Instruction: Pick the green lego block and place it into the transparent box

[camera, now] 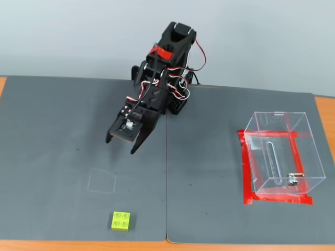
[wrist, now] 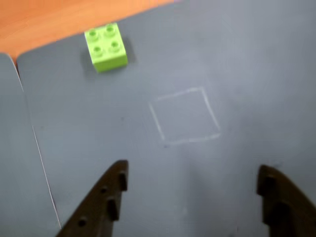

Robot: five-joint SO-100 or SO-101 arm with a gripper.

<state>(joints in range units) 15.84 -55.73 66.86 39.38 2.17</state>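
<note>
While the gripper (wrist: 192, 180) hangs empty with fingers spread wide, the green lego block (wrist: 106, 47) lies well ahead of the left fingertip (wrist: 120, 170) in the wrist view, beyond a chalked square (wrist: 185, 116); its sides sit slightly askew to the fingers. Transparent box (camera: 280, 154): far right in the fixed view.

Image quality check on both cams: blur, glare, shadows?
Wrist view: soft overall, likely motion blur; green lego block has fuzzy edges, and the open gripper fingers are dark and blurred. Fixed view: sharp, even diffuse light, only faint shadows under the arm; transparent box shows mild reflections on its walls, no harsh glare; block crisp.
</note>
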